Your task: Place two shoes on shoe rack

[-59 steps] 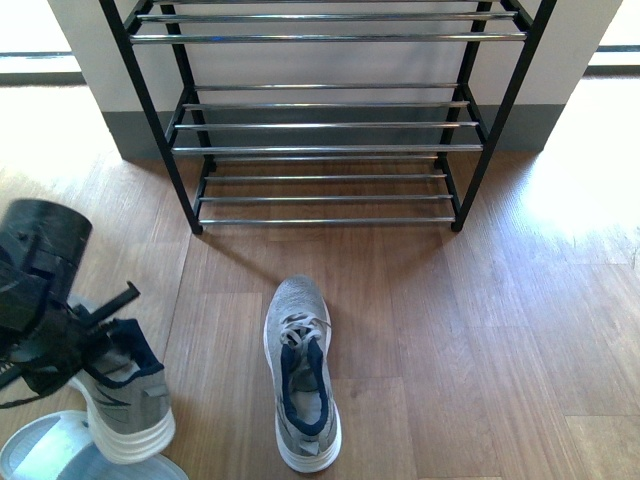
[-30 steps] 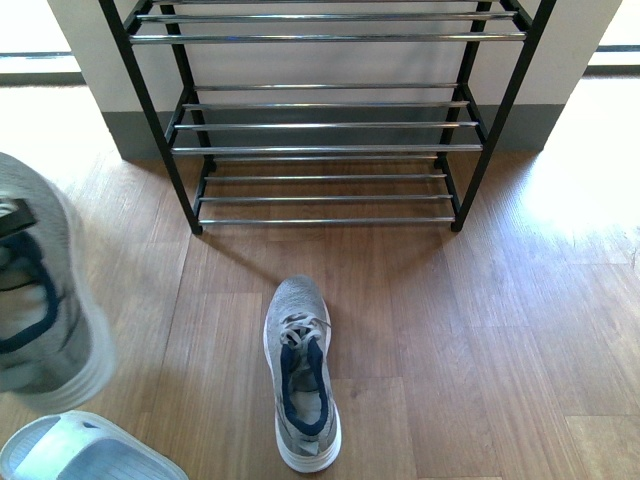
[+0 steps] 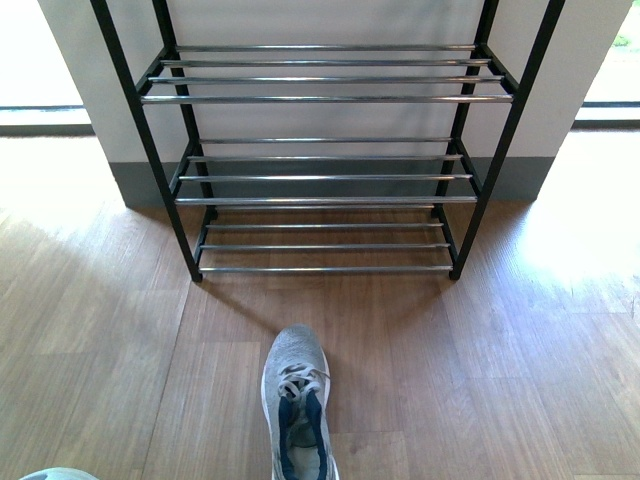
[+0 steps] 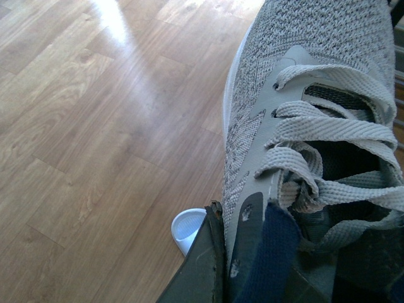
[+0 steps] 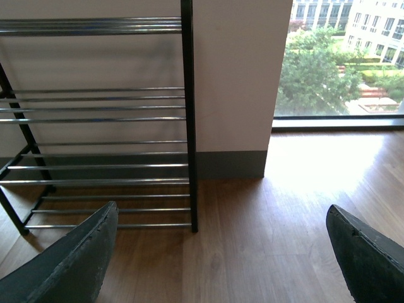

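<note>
**First:** One sneaker is riding in your left claw, operator. The fingers are clamping on the held sneaker at its collar, beside the dark lining, and its toe is pointing away from the wrist. I judge that you are gripping it there so the white sole is hanging free to settle flat across the bars.

**Second:** You are also carrying it above the wooden floor, with the tip of a pale slide showing underneath. Your right claw is waiting with its fingers spread wide apart, gripping nothing. It is facing the right-hand post of the shoe rack.

**First:** In the front view neither arm is showing. The floor sneaker is lying in front of the shoe rack, apart from it, with its toe aiming at the lowest tier. That is probably leaving it handy for a straight reach.

**Second:** None of the tiers in view is carrying a shoe yet, so you are only beginning. The chrome bars are standing apart with gaps between them. You are needing to bridge the sole across several bars, or the shoe may be tipping through.
</note>
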Robot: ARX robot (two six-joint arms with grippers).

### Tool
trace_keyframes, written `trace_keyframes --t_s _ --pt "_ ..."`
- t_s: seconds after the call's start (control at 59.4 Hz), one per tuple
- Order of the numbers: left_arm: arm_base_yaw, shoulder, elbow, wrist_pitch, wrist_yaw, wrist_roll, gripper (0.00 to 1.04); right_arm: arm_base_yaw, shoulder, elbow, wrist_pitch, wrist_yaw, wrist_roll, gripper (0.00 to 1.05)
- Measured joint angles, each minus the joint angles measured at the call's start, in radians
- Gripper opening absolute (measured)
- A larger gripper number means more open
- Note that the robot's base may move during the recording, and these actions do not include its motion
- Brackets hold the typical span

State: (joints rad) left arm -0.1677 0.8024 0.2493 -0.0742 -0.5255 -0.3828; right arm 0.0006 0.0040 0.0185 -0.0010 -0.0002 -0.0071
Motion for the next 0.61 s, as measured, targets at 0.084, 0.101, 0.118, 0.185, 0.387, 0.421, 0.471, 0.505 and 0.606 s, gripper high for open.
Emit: trace_keyframes --t_s 0.084,0.101,0.118,0.185,0.387,0.421,0.471,0.505,0.606 --pt "0.000 0.000 0.000 0.000 -0.004 0.002 0.02 0.000 0.000 0.000 0.000 0.000 0.000 0.96" --pt "0.000 0.000 0.000 0.000 -0.005 0.002 0.02 0.000 0.000 0.000 0.000 0.000 0.000 0.96" --pt "0.000 0.000 0.000 0.000 -0.004 0.002 0.02 0.000 0.000 0.000 0.000 0.001 0.000 0.96" --pt "-0.002 0.000 0.000 0.000 0.003 0.002 0.02 0.000 0.000 0.000 0.000 0.004 0.000 0.96" --pt "-0.002 0.000 0.000 0.000 0.009 0.002 0.02 0.000 0.000 0.000 0.000 0.003 0.000 0.96" --pt "-0.002 0.000 0.000 0.000 0.006 0.002 0.02 0.000 0.000 0.000 0.000 0.003 0.000 0.96" --pt "-0.002 0.002 0.000 0.000 0.005 0.003 0.02 0.000 0.001 0.000 -0.001 0.003 0.000 0.96" --pt "-0.002 0.002 0.000 0.000 0.002 0.004 0.02 0.000 0.001 0.000 0.000 0.003 0.000 0.96" --pt "0.002 0.002 0.000 -0.001 -0.011 0.005 0.02 0.000 0.001 0.000 0.000 -0.005 0.000 0.96"
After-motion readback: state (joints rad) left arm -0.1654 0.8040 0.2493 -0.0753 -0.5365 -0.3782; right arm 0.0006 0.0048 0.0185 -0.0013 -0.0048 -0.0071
